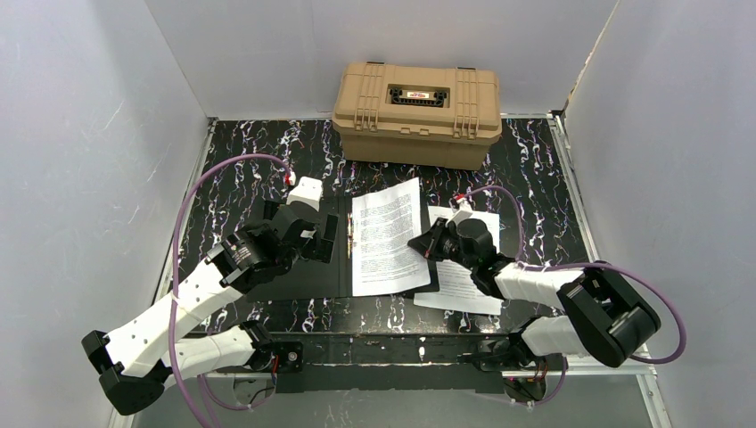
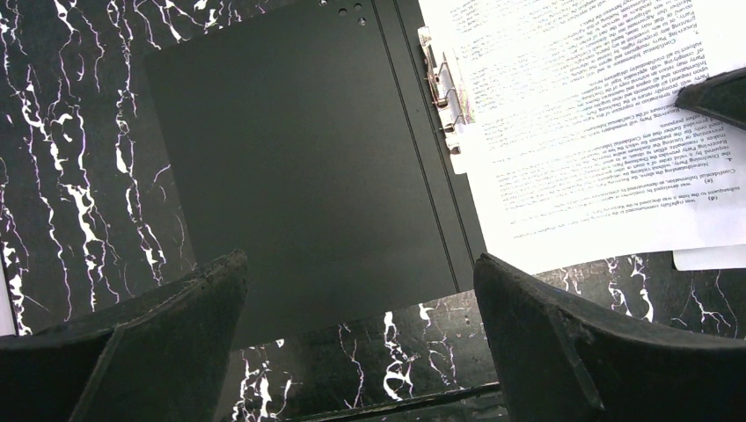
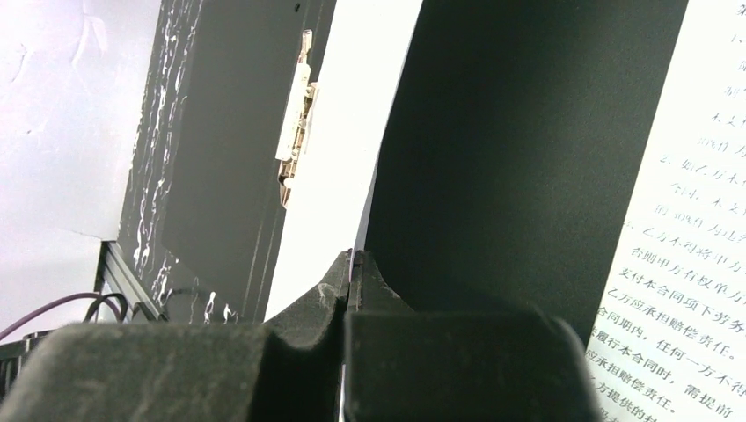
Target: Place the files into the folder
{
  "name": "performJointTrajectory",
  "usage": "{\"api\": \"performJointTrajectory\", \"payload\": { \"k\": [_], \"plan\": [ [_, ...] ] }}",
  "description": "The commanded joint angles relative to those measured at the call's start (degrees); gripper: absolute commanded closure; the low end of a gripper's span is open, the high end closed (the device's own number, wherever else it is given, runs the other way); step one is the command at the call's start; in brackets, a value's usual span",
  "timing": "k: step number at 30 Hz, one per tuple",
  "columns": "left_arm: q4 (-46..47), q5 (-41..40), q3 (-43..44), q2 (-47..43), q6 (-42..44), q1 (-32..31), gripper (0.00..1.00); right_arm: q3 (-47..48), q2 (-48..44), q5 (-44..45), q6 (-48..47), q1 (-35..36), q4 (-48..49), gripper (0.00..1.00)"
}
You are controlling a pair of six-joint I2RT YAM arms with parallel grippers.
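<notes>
The folder [image 1: 312, 283] lies open on the table with its black inside up and a metal clip [image 2: 444, 105] along the spine. One printed sheet of the files [image 1: 385, 236] rests over its right half. My right gripper [image 1: 417, 242] is shut on that sheet's right edge, and in the right wrist view the paper [image 3: 352, 132] runs edge-on between the closed fingertips [image 3: 339, 272]. A second sheet [image 1: 464, 287] lies on the table to the right, under the right arm. My left gripper [image 2: 361, 259] hangs open over the folder's bare left half [image 2: 299, 158], holding nothing.
A tan plastic hard case [image 1: 416, 111] stands at the back of the table. White walls [image 1: 98, 178] close in the left, right and rear. The table top [image 1: 241, 178] is black with white veining, and its metal front rail [image 1: 383, 348] runs between the arm bases.
</notes>
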Motion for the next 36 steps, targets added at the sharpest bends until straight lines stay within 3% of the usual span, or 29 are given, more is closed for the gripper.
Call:
{"api": "performJointTrajectory", "payload": {
  "k": [1,36],
  "plan": [
    [-0.3,-2.0,-0.8,-0.9,0.0,-0.1,0.02,2.8,1.0,1.9,-2.0,0.2,1.2,0.99],
    [-0.3,-2.4,-0.8,-1.0,0.2,-0.1,0.02,6.6,4.5,-0.7,-7.1,0.2,-3.9,0.99]
  ]
}}
